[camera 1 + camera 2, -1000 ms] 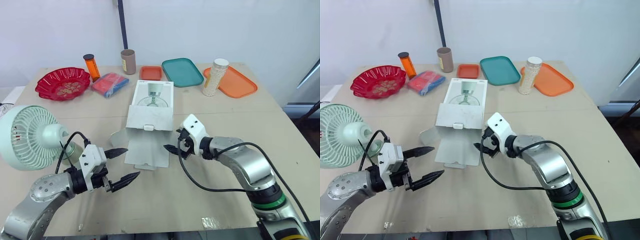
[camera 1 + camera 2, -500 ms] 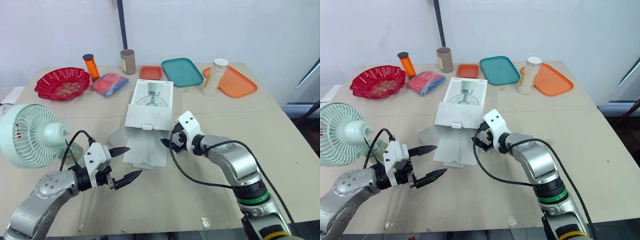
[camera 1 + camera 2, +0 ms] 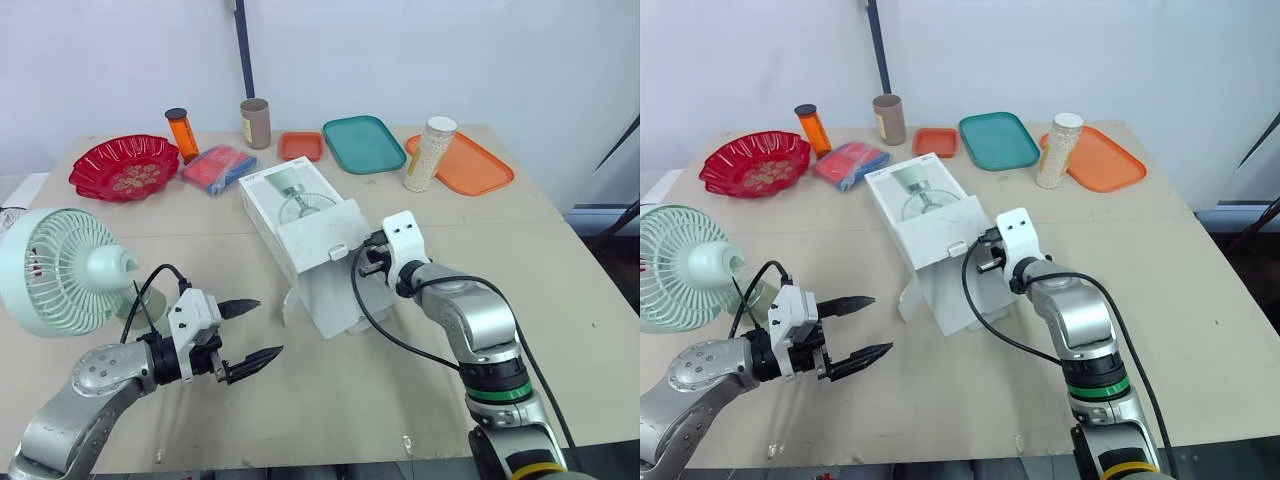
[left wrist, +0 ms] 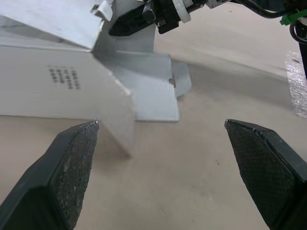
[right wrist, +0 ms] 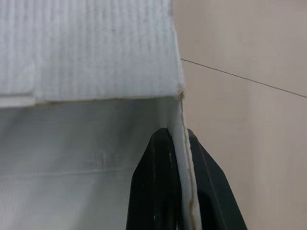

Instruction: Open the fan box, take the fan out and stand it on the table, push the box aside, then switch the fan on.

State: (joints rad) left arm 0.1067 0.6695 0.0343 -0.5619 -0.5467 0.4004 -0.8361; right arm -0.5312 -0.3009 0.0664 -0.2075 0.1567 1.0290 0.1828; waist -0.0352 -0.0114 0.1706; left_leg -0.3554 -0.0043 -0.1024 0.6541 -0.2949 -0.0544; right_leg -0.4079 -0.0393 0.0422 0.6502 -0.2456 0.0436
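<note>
Right hand (image 5: 171, 139) is clamped tight on the box (image 3: 310, 235) wall, cardboard pinched between its tips. That looks like a grip for swinging it aside. The box sits skewed, mid-tabletop (image 3: 400, 390). Left hand (image 3: 258, 328) hovers wide open, holding nothing, near the box's open end. The fan (image 3: 60, 272) stands upright by the left edge, well apart. Count: one box, one fan, three trays (image 3: 364, 143) behind.

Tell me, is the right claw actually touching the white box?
Touching. In the right wrist view, the right gripper pinches a thin cardboard wall of the box, with one black finger pressed against each side of it.
</note>
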